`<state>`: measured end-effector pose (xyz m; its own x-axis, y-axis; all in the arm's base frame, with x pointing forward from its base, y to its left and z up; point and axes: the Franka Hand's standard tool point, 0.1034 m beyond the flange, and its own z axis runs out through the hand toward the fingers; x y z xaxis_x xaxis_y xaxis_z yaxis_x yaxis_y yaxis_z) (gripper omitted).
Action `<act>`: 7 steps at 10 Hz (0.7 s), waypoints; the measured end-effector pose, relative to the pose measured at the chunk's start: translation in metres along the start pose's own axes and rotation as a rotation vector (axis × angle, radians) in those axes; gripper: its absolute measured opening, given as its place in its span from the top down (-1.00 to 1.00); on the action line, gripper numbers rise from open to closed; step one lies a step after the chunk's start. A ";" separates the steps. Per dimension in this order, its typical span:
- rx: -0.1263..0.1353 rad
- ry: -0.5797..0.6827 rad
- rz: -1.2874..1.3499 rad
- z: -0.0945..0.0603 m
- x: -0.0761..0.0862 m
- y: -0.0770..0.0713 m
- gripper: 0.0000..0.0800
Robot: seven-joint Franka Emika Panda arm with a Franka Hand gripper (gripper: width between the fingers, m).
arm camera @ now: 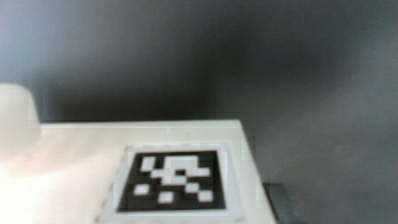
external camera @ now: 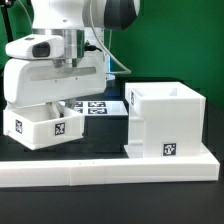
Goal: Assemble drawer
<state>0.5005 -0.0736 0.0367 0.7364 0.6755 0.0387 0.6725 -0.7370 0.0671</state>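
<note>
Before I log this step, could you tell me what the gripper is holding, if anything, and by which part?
Probably the small white plastic tray, by its top edge; the gripper is closed on it, fingertips hidden.

Close under your camera sits a blurred white drawer part [arm camera: 80,160], with a black-and-white square tag [arm camera: 176,181] flat on its face. Past its edge you see dark tabletop [arm camera: 214,50]. A pale shape [arm camera: 15,115] beside it is too blurred to identify.

A white tagged tray [external camera: 45,125] is apart from the upright open-topped shell [external camera: 165,115].
</note>
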 end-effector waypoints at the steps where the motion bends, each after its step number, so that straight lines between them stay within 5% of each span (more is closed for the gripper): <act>1: -0.002 -0.007 -0.098 0.001 -0.002 0.000 0.89; 5: 0.006 -0.034 -0.393 0.004 0.006 -0.012 0.89; 7: 0.038 -0.055 -0.552 0.009 0.020 -0.016 0.89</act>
<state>0.5052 -0.0479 0.0275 0.2764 0.9600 -0.0440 0.9609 -0.2755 0.0265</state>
